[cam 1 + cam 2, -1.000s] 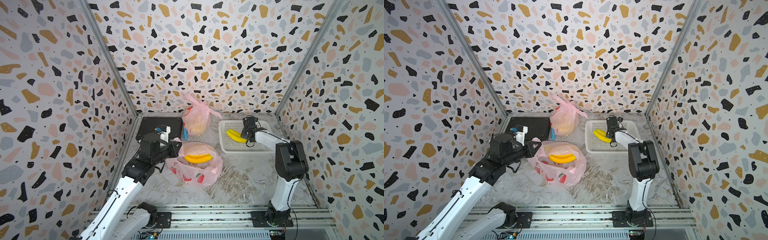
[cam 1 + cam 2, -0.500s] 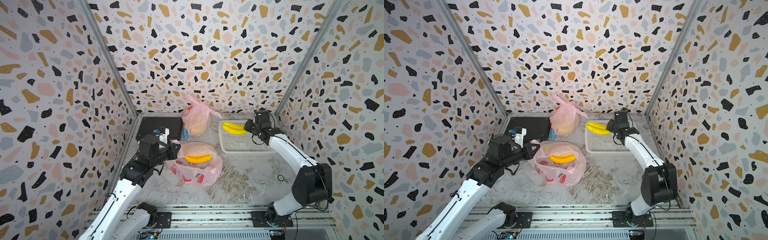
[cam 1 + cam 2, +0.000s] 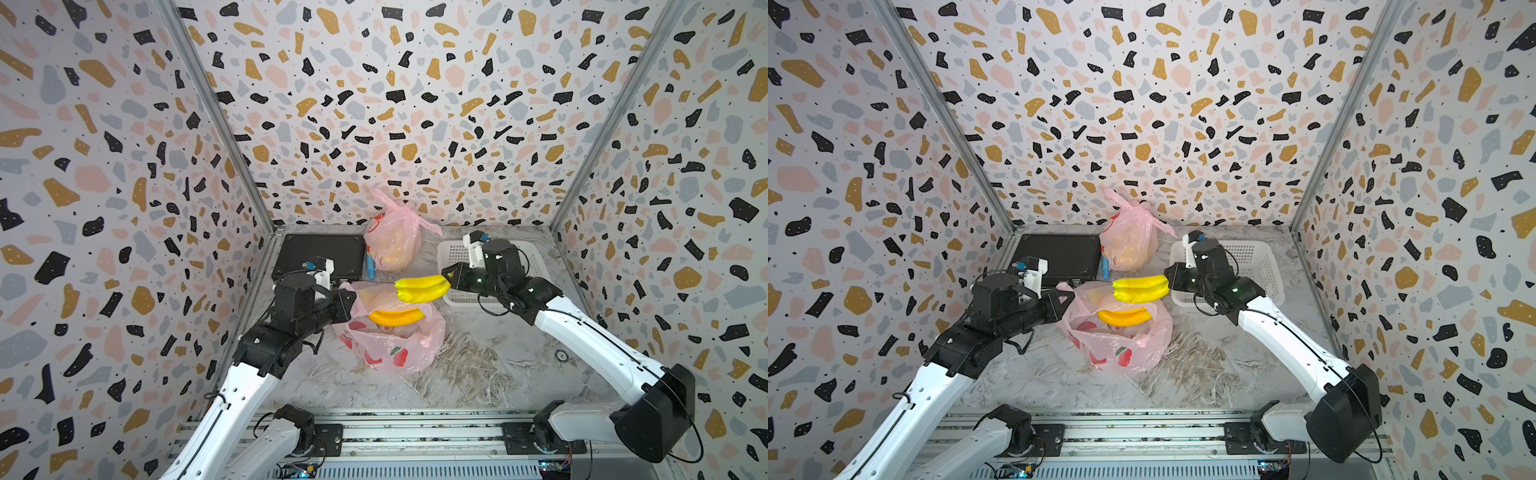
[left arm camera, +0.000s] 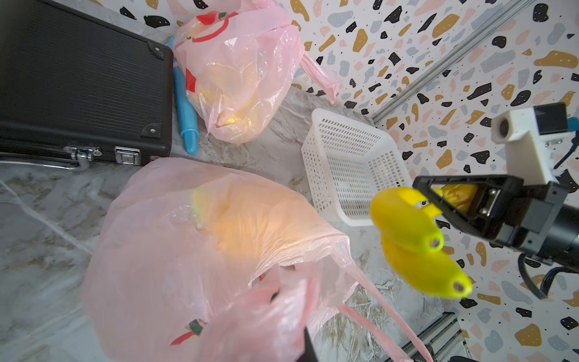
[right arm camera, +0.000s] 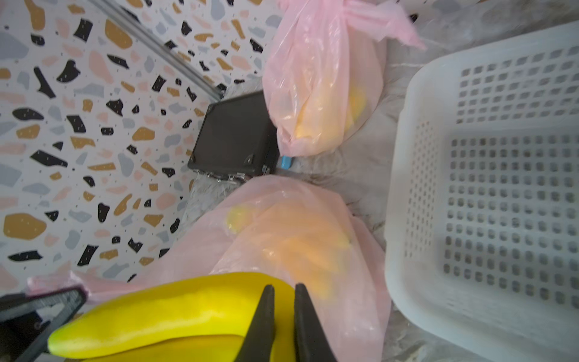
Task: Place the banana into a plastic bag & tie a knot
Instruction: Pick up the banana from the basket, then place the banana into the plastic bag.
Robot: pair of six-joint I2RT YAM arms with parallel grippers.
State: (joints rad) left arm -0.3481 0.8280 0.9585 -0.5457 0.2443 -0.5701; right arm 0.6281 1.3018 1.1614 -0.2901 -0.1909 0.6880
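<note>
Terrazzo-patterned walls [image 3: 374, 104], marbled grey floor [image 3: 478, 374]

the marbled grey worktop [image 3: 478, 365] carries a black case [image 3: 320, 255] at the back on the robot's left, a tied pink bag [image 3: 392, 241] just beside it with a blue object [image 3: 370, 266] between them, a white perforated basket [image 3: 538, 259] at the back right, and an open pink bag [image 3: 390, 349] near the middle.

You have bare marbled surface [image 3: 478, 374] in front of the open pink plastic bag [image 3: 390, 349]; behind it, a black ribbed case [image 3: 320, 249], knotted pink bag [image 3: 392, 245] and white perforated basket [image 3: 1260, 266] crowd the back.
</note>
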